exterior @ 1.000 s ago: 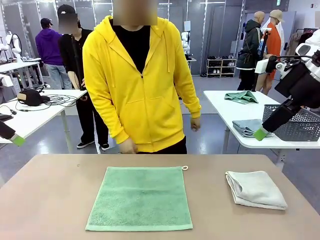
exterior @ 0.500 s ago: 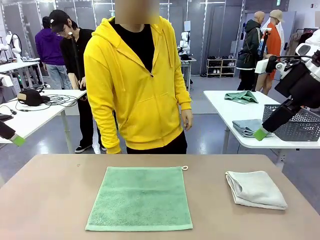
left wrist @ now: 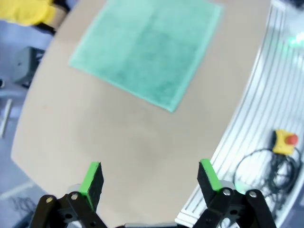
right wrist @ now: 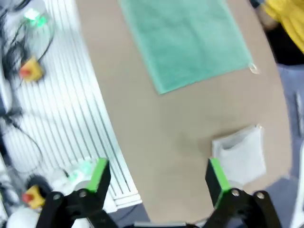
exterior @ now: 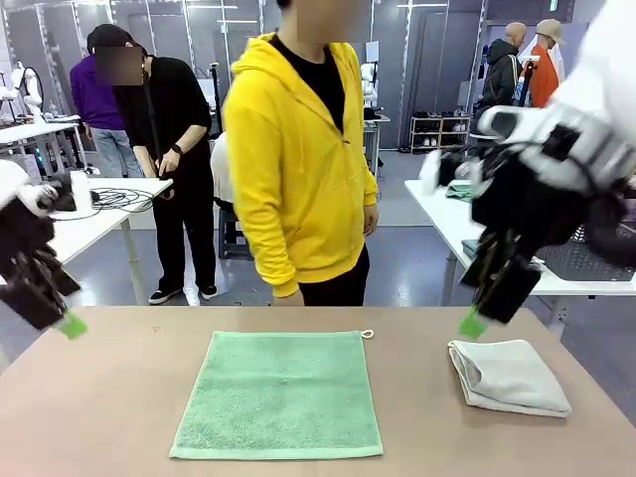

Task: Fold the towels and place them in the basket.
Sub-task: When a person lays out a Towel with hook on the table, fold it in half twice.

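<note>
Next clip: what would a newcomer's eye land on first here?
The person in the yellow hoodie at the far edge of the table, and the green towel spread flat mid-table. Then the folded off-white towel at the right, with the open right gripper close by; the left gripper hangs open at the left.

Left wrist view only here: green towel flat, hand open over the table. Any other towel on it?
Observer: Yes. An off-white towel, already folded, lies on the table to the right of the green towel, apart from it.
Operator: Right hand?
Observer: The right hand is open and empty, above the table near the off-white towel.
Operator: Basket?
Observer: The basket stands on another table behind, to the right, partly hidden by the right arm.
</note>
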